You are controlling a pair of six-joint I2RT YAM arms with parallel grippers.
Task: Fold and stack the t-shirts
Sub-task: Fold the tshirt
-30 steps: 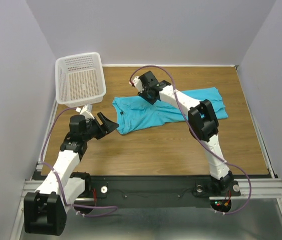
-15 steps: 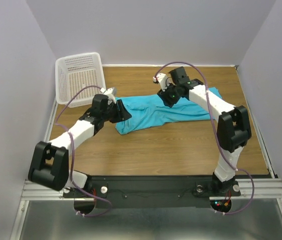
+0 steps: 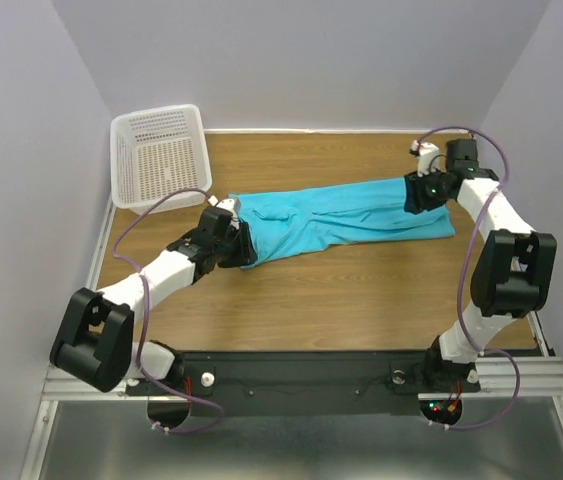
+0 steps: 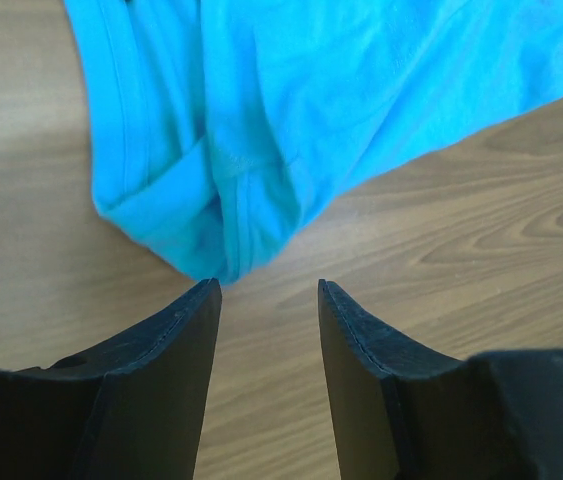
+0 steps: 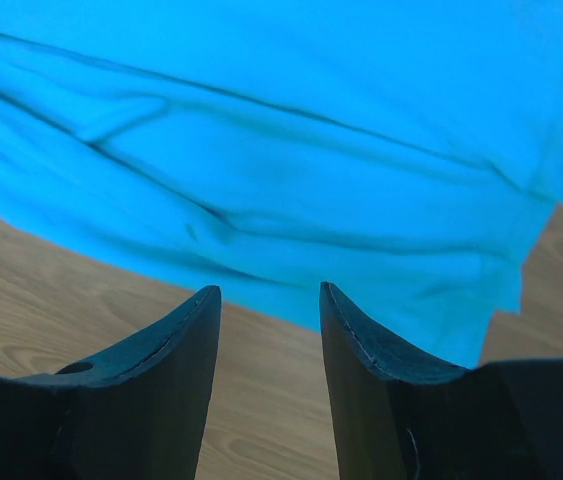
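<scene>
I have the t-shirt (image 3: pixel 331 212) lying bunched in a long band across the middle of the bench (image 3: pixel 361 290), reaching from left of centre nearly to the right edge. My left fingers (image 4: pixel 189 325) stand apart at its left end, with the cloth tip just ahead of them. My right fingers (image 5: pixel 186 330) stand apart over its right end. A basket (image 3: pixel 161 155) sits at the far left corner.

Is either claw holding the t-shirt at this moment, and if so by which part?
Nothing is held. The left claw and right claw are both open, with the t-shirt lying just beyond their tips.
</scene>
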